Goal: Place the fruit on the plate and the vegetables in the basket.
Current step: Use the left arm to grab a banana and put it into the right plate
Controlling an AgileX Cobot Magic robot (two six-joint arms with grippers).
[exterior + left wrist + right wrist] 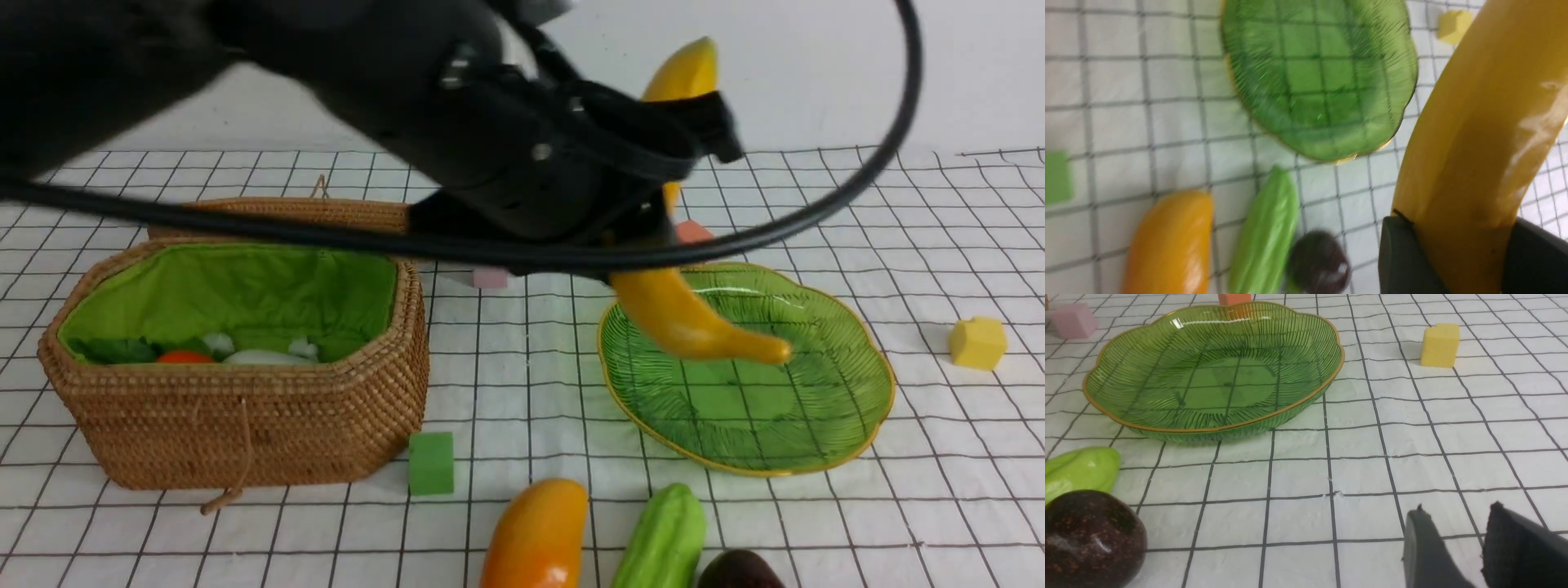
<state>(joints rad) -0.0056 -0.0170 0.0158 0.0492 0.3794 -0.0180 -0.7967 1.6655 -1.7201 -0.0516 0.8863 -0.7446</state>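
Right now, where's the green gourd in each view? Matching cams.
Front view: gourd at the near edge, between mango and dark fruit.
Left wrist view: gourd between mango and dark fruit.
Right wrist view: only its tip shows, beside the dark fruit.
Shared landmark: the green plate, just beyond the gourd in all three.

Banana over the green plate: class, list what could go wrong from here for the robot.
1. The left pincer holds the long banana tilted above the plate; dropped from there, it might slide over the low wavy rim.
2. The gourd lies close between the mango and the dark fruit, so a later grab for either fruit could nudge or catch the vegetable instead.
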